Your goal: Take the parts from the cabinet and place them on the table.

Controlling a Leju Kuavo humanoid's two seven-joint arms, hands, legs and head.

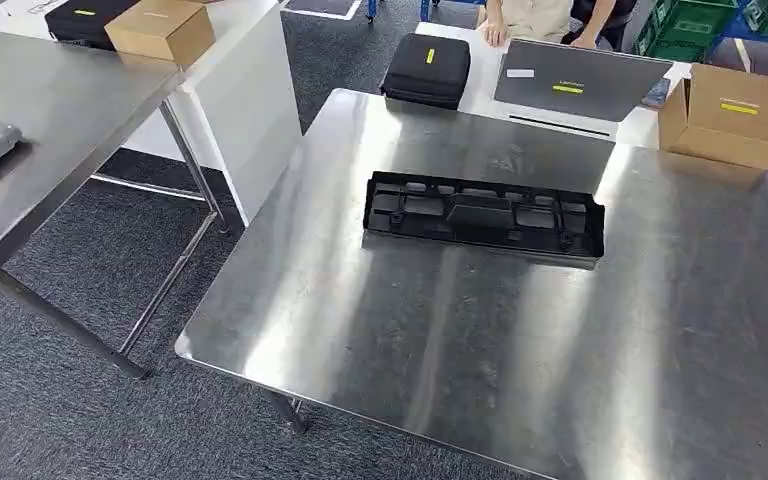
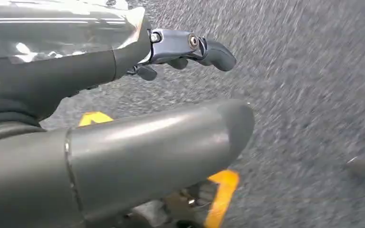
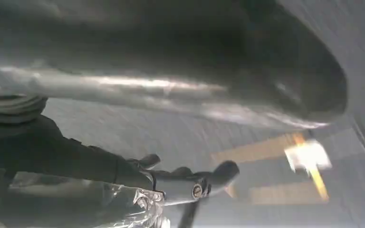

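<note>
Head view: black part (image 1: 483, 217) lies mid-table (image 1: 660, 380); both robot hands (image 2: 190, 50) (image 3: 190, 180) hang empty, fingers apart.

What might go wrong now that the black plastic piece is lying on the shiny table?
The black part lies flat, well in from the steel table's edges, so it looks safe. Likely risks lie with the next part: set down carelessly, it could knock this one toward the laptop and cardboard box just behind. A person stands close to that far side, so a wide arm swing might come near them.
</note>
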